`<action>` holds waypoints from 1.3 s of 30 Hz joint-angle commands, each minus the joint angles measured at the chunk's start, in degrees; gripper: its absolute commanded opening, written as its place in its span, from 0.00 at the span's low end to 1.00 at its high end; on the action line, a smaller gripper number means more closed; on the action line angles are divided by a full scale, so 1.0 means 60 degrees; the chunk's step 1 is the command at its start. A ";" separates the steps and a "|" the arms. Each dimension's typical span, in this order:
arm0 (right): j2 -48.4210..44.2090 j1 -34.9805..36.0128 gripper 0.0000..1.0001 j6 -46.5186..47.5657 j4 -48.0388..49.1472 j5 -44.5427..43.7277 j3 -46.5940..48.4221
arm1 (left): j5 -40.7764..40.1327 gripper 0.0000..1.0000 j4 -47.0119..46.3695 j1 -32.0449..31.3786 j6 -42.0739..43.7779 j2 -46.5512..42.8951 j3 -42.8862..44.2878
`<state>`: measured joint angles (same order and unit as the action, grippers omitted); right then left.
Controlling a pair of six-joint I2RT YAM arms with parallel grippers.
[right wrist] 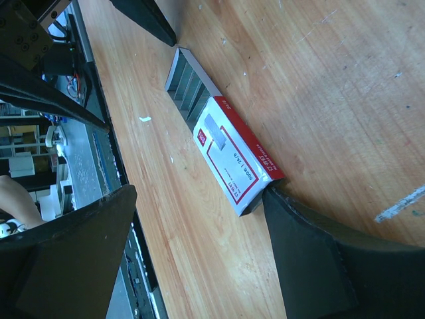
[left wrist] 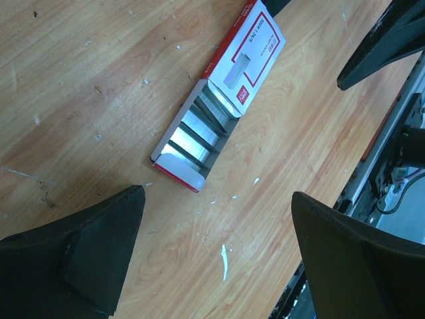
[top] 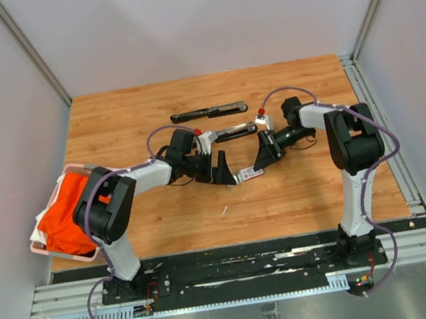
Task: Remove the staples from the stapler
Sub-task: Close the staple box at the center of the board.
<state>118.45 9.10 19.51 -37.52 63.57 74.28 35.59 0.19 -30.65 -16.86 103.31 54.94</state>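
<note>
L gripper (left wrist: 219,193): jaws wide, nothing held. Hovers low over table, aimed at the open tray end of the box.
R gripper (right wrist: 199,193): jaws wide too, nothing clamped. Straddles the closed end of the box from the opposite side. One finger (right wrist: 319,266) sits right at the box corner; contact can't tell.
Staple box (top: 250,174): small, flat, white w/ red. Lies on the table (top: 165,216) btwn the two grippers, sleeve slid partway off, tray exposed.
Staples (left wrist: 192,133): silvery rows lying in the tray's compartments, next to the sleeve's mouth. Any loose ones on the wood are too small to tell.
Stapler (top: 209,112): far-centre of table, lying flat, long & black w/ a silvery bit at its right end. Well apart from both grippers, untouched.
2nd dark bar (top: 233,132): nearer than the stapler, btwn the two wrists. Dark w/ a silvery top; stapler part or not, can't tell.
White fleck (left wrist: 224,260): on the wood just near side of L gripper's fingers, apart from the box. What it is, can't tell.
Basket (top: 49,254): pink, at table's left edge beside L arm. Orange cloth (top: 66,213) bunched in it, some white cloth under that.
</note>
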 commanded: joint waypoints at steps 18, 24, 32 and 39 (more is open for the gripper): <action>0.0236 0.0071 0.81 0.0280 0.0175 -0.0991 -0.0339 | -0.0725 0.98 0.0411 0.0143 0.0014 -0.0088 -0.0214; 0.0247 0.0087 0.81 0.0227 0.0204 -0.0827 -0.0353 | -0.0397 0.98 0.0042 0.0118 -0.0315 0.0145 -0.0260; 0.0251 0.0198 0.81 0.0063 0.0278 -0.0618 -0.0421 | -0.0257 0.98 -0.0104 -0.0165 -0.0449 0.0568 -0.0109; 0.0246 0.0222 0.81 0.0045 0.0284 -0.0510 -0.0478 | -0.0125 0.98 -0.0174 -0.0278 -0.0551 0.0697 -0.0060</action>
<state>118.45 9.13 19.22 -36.29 65.17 73.34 35.55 -3.29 -31.48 -19.86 104.71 55.16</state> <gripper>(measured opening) 0.803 0.981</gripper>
